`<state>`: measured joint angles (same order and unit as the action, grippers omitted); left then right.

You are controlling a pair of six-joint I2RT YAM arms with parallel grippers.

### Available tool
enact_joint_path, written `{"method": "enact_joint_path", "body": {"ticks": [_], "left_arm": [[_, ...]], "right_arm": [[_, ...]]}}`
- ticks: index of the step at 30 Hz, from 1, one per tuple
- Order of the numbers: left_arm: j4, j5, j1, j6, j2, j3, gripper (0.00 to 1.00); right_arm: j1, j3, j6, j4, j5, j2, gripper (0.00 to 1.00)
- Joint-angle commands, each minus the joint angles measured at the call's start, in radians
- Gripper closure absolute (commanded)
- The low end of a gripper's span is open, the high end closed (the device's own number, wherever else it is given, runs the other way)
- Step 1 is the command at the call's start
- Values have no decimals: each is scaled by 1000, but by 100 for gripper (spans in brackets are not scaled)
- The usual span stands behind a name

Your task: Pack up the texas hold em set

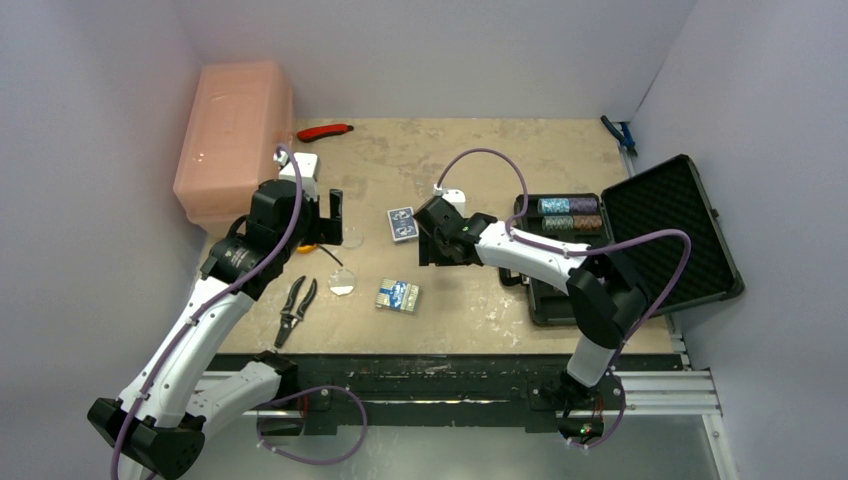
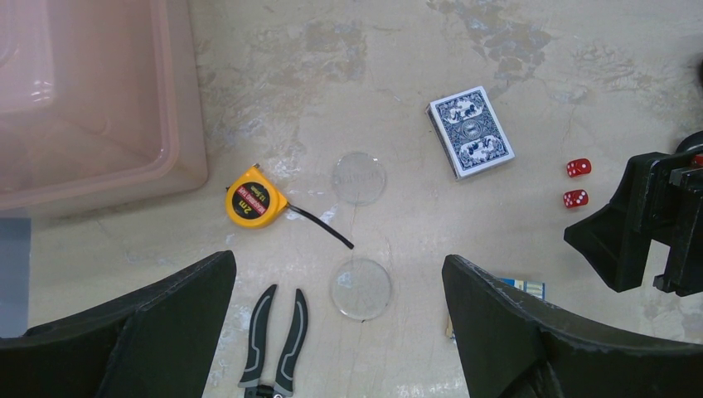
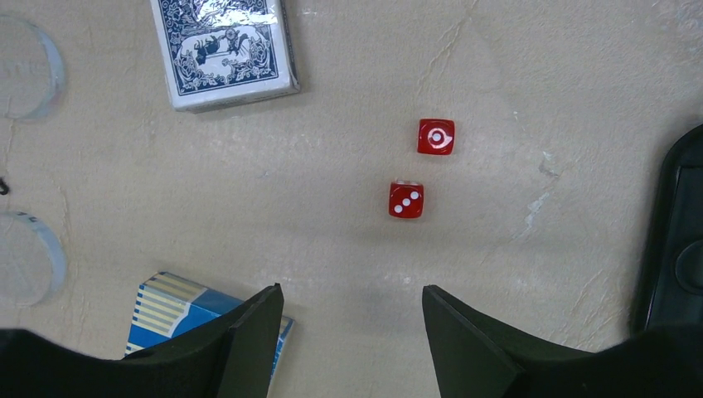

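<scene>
The black briefcase lies open at the right with chip rows in its base. One blue-backed deck lies mid-table, the other nearer the front. Two pale discs lie between them and the tape measure. Two red dice lie on the table just ahead of my right gripper, which is open and empty. My left gripper is open and empty high above the table. The far deck shows in the left wrist view and the right wrist view.
A pink translucent bin stands at the back left. A yellow tape measure and black-handled pliers lie by the left gripper. A red-handled tool lies at the back. The briefcase edge is right of the right gripper.
</scene>
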<state>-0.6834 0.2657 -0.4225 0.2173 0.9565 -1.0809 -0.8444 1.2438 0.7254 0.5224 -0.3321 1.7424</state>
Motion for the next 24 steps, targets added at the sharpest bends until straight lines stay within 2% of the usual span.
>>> {"method": "enact_joint_path", "body": {"ticks": [1, 11, 24], "left_arm": [[2, 12, -7, 2, -4, -28, 5], [2, 17, -8, 1, -3, -28, 5], [2, 22, -8, 1, -4, -25, 5]], "right_arm": [[-8, 46, 2, 4, -39, 4, 34], [-12, 57, -1, 12, -56, 27, 38], [-10, 112, -1, 22, -152, 129, 52]]}}
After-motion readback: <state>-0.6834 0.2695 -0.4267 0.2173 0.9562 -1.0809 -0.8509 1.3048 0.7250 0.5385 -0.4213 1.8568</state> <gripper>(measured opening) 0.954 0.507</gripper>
